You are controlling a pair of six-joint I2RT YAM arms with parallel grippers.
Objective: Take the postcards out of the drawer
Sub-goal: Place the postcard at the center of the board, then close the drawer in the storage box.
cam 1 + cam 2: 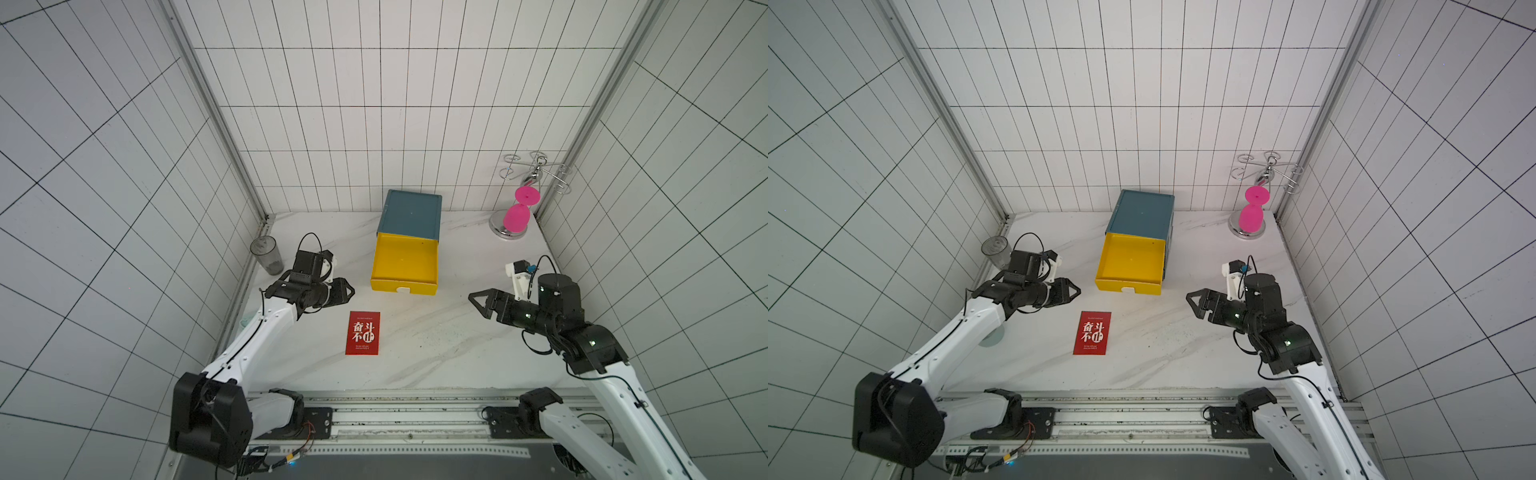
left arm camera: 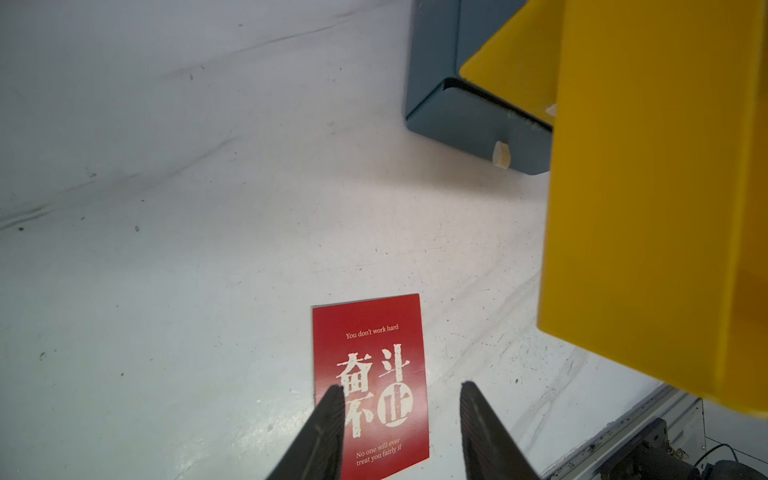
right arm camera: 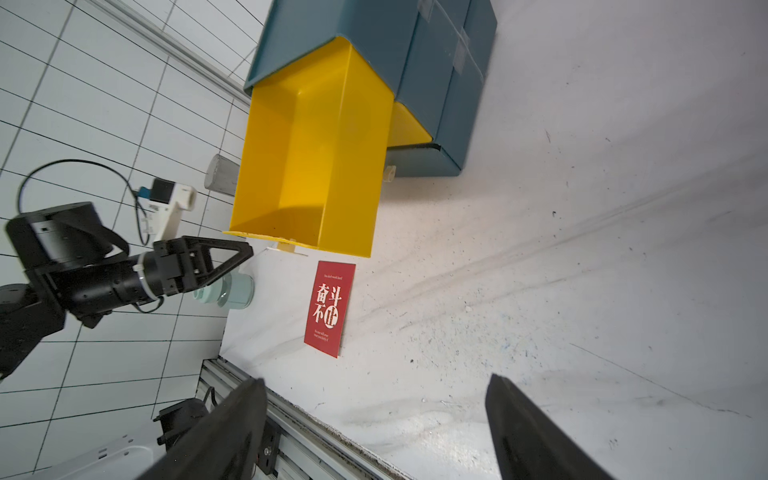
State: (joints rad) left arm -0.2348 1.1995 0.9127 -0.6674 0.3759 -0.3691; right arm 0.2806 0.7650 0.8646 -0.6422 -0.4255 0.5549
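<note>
One red postcard (image 1: 363,333) (image 1: 1092,333) with white characters lies flat on the marble tabletop, in front of the yellow drawer (image 1: 403,286) (image 1: 1127,287). The drawer is pulled out of its teal cabinet (image 1: 411,214), and its inside looks bare. My left gripper (image 1: 352,291) (image 1: 1079,291) hovers just left of the drawer front, above the card's far end. In the left wrist view the left gripper (image 2: 402,386) is open, with the postcard (image 2: 370,374) on the table below the gap. My right gripper (image 1: 471,297) (image 3: 374,382) hangs open and holds nothing, to the right of the postcard (image 3: 330,307).
A grey tumbler (image 1: 266,255) stands at the back left by the wall. A pink goblet (image 1: 517,214) hangs on a chrome rack (image 1: 536,170) in the back right corner. A pale teal cup (image 3: 226,293) lies under the left arm. A metal rail (image 1: 407,415) runs along the front.
</note>
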